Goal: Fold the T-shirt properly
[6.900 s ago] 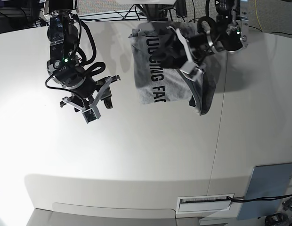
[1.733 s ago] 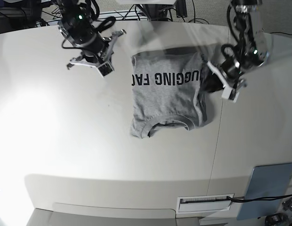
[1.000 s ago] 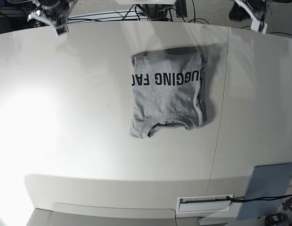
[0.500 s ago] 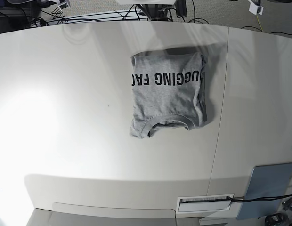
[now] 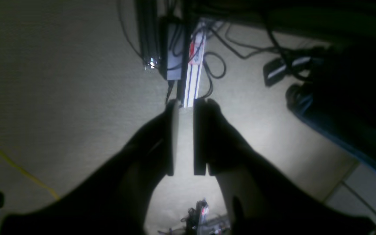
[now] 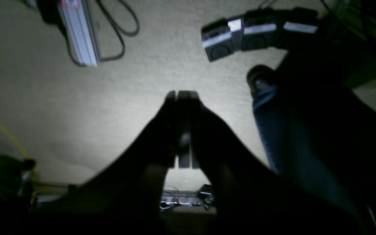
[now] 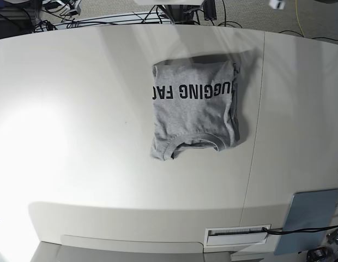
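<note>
The T-shirt (image 7: 194,109) lies folded into a compact rectangle toward the far middle of the table (image 7: 76,136), lettering up, collar on its near edge. It looks light, soft and floppy; a hold on a corner or a doubled edge would likely serve best, since layers could slip apart. Bare tabletop lies all around it, widest to the left and near. The left gripper (image 5: 184,137) is slightly parted and empty; the right gripper (image 6: 184,130) is closed on nothing. Both face the floor (image 5: 60,65).
</note>
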You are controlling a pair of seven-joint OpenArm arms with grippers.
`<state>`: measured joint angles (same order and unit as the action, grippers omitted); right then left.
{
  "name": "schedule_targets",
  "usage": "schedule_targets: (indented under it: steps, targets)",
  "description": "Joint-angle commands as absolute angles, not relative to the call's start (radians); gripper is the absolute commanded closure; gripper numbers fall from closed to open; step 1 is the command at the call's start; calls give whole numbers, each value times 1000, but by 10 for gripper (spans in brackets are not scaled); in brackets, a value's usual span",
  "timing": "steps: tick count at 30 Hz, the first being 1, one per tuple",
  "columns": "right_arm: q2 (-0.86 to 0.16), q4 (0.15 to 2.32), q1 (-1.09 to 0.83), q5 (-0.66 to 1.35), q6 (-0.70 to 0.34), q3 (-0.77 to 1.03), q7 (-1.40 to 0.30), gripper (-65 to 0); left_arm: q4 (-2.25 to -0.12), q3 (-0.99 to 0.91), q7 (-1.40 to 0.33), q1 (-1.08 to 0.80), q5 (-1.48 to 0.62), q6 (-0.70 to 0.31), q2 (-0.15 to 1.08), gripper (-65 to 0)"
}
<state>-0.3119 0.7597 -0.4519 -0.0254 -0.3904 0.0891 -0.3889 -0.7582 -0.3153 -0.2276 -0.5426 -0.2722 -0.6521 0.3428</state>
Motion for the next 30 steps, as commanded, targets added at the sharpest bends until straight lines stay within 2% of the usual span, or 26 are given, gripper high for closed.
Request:
schedule_targets:
  steps: [1, 5, 8, 10, 15, 26, 30]
  targets:
    - [-324, 706, -428, -57, -392, 91, -370, 0, -732, -303, -220, -524, -252, -620, 343, -77]
    - [-324, 473, -307, -151, -388, 91, -246, 0, -601, -291, -216, -418, -186, -479, 269, -77]
    - [-324, 352, -233, -141, -388, 91, -201, 0, -517, -291, -216, -352, -140, -435, 208, -77]
    - [-324, 314, -196, -118, -387, 91, -201, 0, -483, -291, -215, -323, -106, -419, 166, -77]
    - [-324, 300, -133, -112, -387, 91, -187, 0, -463, -291, -207, -268, -52, -267, 79, -77]
    - [-288, 299, -119, -112, -369, 88, -137, 0, -463, -291, -183, -230, -51, -258, 62, -77]
    - [-288, 299, -119, -113, -367, 13, -121, 0, -463, -291, -173, -229, -51, -258, 62, -77]
